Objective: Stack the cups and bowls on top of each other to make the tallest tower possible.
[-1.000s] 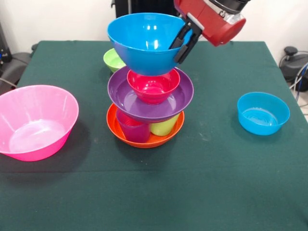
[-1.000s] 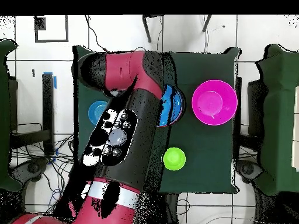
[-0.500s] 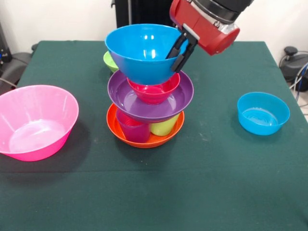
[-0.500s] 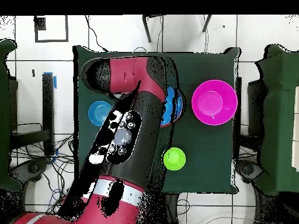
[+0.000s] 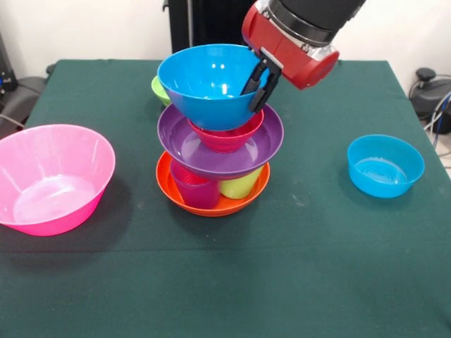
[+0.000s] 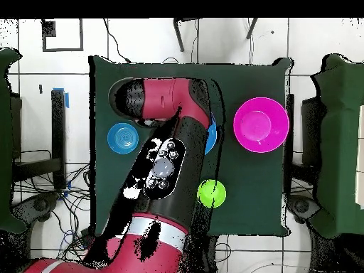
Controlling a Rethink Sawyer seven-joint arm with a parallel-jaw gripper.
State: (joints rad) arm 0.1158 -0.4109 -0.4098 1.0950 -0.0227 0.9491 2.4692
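Tower (image 5: pixel 220 151) on green table (image 5: pixel 296 267), white wall (image 5: pixel 84 28) behind

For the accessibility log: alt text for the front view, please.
The robot's hand grips the rim of a big blue bowl, setting it onto a red bowl atop the tower. A pink bowl sits left, a small blue bowl right.

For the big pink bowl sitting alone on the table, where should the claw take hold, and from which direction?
Grip the pink bowl by its rim, coming down from above with one finger inside and one outside the wall. It stands upright with its mouth open, its flared sides too wide to span, and nothing crowds it on the green table.
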